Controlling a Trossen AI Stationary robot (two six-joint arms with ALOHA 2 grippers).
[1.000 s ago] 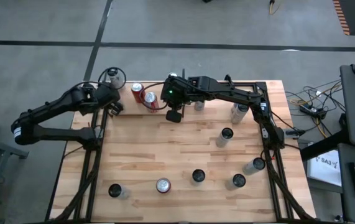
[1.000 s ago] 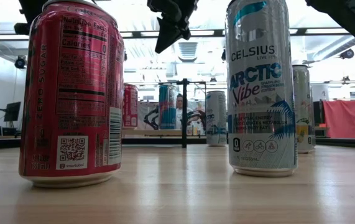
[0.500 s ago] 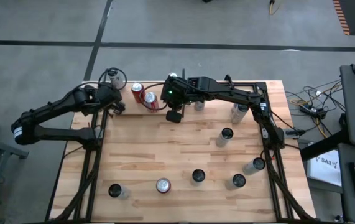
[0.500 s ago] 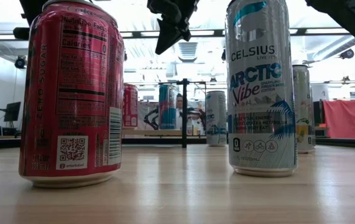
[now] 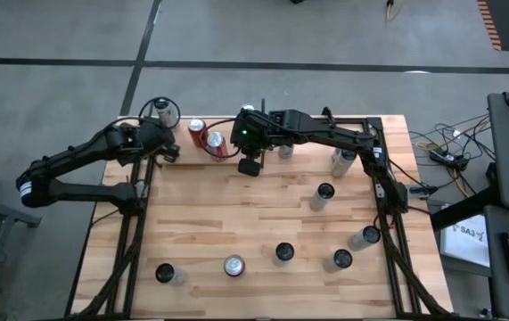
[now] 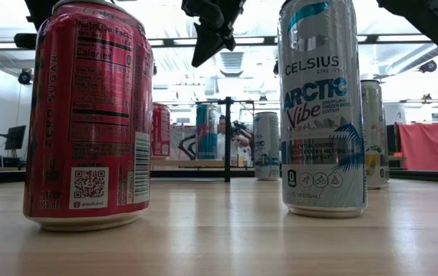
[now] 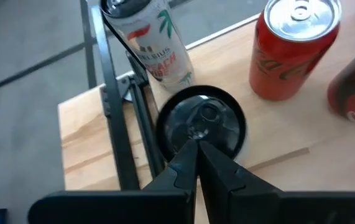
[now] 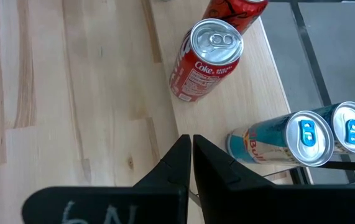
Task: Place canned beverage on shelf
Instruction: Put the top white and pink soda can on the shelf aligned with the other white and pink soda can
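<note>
On the table [image 5: 263, 223], you had both grippers near the Coke can [image 8: 205, 59], left gripper [image 7: 196, 146] and right gripper [image 8: 189, 142] fingers pressed together, empty.

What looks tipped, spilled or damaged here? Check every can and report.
Nothing stands out. Every can in view stands upright, including the red Coke can and the white can at the corner of the table; no spill or dent shows.

A red can [image 6: 88, 115] and a pale Celsius can [image 6: 323, 107] stand upright near the table's [image 6: 219, 238] front edge, well apart. More cans [image 6: 266, 146] stand far back. A dark gripper [image 6: 212, 31] hangs above.
</note>
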